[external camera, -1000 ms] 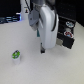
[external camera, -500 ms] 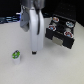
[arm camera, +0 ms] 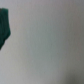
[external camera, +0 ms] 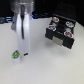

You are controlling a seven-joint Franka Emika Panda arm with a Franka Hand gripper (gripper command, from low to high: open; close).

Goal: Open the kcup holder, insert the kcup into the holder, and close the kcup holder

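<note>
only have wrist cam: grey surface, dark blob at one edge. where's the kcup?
Observer: The kcup lies on the white table, toward the exterior view's left, close beside the lower end of the arm.
Operator: holder open?
Observer: The kcup holder sits at the exterior view's right. Its tray appears slid out, with other pods showing in the round slots.
Operator: gripper holding anything?
Observer: Cannot tell. The gripper is too blurred to read how the jaws stand, but the kcup looks to be resting on the table next to it, not lifted.
</note>
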